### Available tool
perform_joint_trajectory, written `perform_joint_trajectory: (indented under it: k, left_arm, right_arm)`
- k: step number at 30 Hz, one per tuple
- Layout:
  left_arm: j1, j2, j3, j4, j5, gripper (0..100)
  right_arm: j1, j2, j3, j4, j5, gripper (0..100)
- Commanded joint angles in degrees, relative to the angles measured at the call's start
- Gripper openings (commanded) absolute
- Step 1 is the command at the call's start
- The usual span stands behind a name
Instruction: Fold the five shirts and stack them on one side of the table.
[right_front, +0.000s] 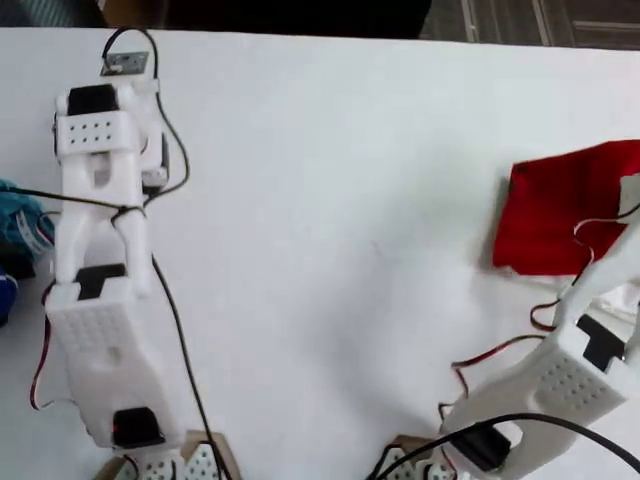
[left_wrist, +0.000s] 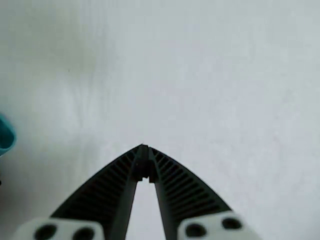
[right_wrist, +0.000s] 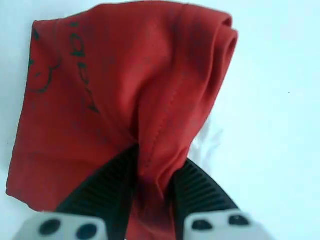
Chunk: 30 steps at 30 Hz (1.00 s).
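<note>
A folded red shirt (right_front: 560, 215) lies at the right edge of the white table (right_front: 340, 200). In the right wrist view the red shirt (right_wrist: 125, 95) has dark print on it, and my right gripper (right_wrist: 150, 165) is shut on a raised fold of its cloth. My left gripper (left_wrist: 144, 150) is shut with nothing in it, hanging over bare table. In the high view the left arm (right_front: 100, 200) stretches along the left side. A bundle of teal cloth (right_front: 20, 225) lies at the left edge, and a teal scrap (left_wrist: 6, 134) shows beside the left gripper.
Black and red cables (right_front: 180, 330) trail from both arm bases near the front edge. The right arm's body (right_front: 550, 385) stands at the front right. Beyond the table's far edge is a dark area (right_front: 300, 15).
</note>
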Motion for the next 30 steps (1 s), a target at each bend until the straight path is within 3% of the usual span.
perform_joint_trajectory:
  k: [1,14,21,25,30]
  left_arm:
    - [-0.5,-4.4,0.0,0.0,-0.6,3]
    - [-0.4,-4.6,0.0,0.0,-0.6,3]
    - [-0.4,-4.3,0.0,-0.1,-0.6,3]
    - [-0.5,-4.7,0.0,-0.1,-0.6,3]
    - [-0.5,-4.7,-0.4,0.0,-0.4,3]
  right_arm:
    - [1.8,3.3,-2.8,-2.7,0.3,2.0]
    - [4.8,14.9,-3.0,-8.1,5.4,2.3]
    - [5.7,14.6,-6.4,-7.7,5.4,22.1]
    - [7.5,14.6,-12.7,-7.8,4.7,18.7]
    - [9.0,14.6,-21.5,-5.8,-1.6,15.3]
